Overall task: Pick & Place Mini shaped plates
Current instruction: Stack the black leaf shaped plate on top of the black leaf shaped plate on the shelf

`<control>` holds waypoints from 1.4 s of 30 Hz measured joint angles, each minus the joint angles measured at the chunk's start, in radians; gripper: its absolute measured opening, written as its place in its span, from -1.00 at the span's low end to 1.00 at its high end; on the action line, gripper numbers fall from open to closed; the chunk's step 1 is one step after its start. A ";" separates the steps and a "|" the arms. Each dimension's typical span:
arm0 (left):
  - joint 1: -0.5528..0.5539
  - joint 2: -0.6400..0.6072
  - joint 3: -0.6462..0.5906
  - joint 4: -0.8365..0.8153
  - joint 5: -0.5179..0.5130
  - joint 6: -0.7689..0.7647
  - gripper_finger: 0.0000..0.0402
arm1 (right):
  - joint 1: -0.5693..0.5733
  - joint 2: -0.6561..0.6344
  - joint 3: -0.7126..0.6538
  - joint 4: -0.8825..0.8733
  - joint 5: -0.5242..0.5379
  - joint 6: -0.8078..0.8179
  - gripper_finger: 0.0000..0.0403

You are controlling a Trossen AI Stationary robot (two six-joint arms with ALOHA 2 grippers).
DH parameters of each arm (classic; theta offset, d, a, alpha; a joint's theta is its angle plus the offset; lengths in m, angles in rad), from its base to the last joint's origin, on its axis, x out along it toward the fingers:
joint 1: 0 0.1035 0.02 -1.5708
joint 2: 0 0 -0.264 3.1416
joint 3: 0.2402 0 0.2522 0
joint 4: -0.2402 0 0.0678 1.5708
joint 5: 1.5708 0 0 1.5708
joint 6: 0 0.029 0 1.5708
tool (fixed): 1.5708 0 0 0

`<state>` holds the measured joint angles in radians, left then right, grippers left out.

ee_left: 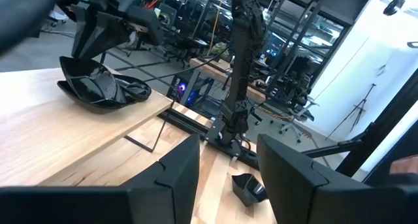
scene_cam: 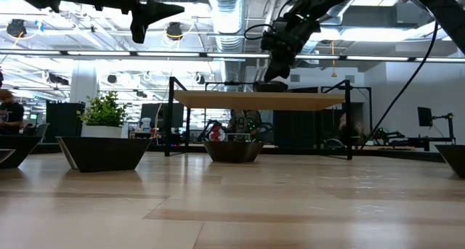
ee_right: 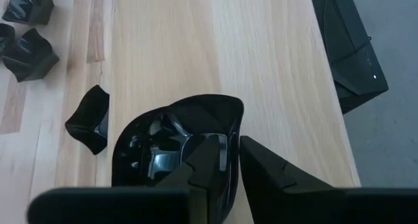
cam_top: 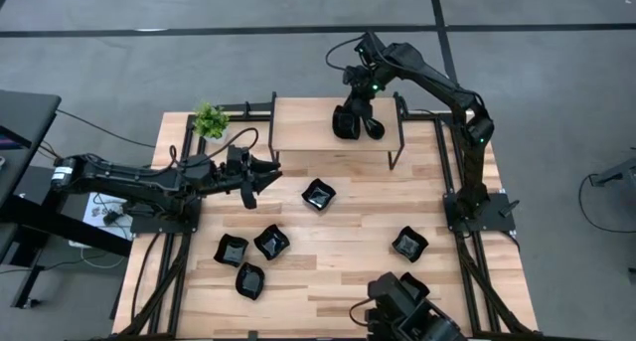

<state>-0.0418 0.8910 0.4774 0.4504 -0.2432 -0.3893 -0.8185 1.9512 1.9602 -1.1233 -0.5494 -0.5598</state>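
Right claw (ee_right: 232, 160) pinching plate (ee_right: 173, 142) rim on shelf (cam_top: 308, 122).
Thin grip; plate could tip off beneath it. Left claw (ee_left: 225, 168) open.

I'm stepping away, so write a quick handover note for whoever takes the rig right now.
Right gripper: over the raised shelf, fingers shut on a mini plate there.
Left gripper: open, empty, held above the table near the shelf's front.
In progress: one plate at the shelf.
Left: six plates on the table, one mid-table, three front-left, two right.
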 joint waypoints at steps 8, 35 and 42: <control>0.000 0.000 0.000 -0.005 0.000 0.000 -0.24 | 0.000 -0.003 0.038 -0.070 0.027 -0.045 -0.72; -0.043 0.000 -0.001 -0.091 0.002 -0.034 -0.24 | 0.102 -0.162 0.176 -0.006 -0.190 0.180 -0.80; -0.084 0.000 -0.001 -0.098 0.002 -0.033 -0.24 | 0.223 -0.274 0.130 0.067 -0.160 0.352 -0.82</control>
<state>-0.1259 0.8913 0.4767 0.3522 -0.2409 -0.4225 -0.5953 1.6769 2.0902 -1.0565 -0.7093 -0.2075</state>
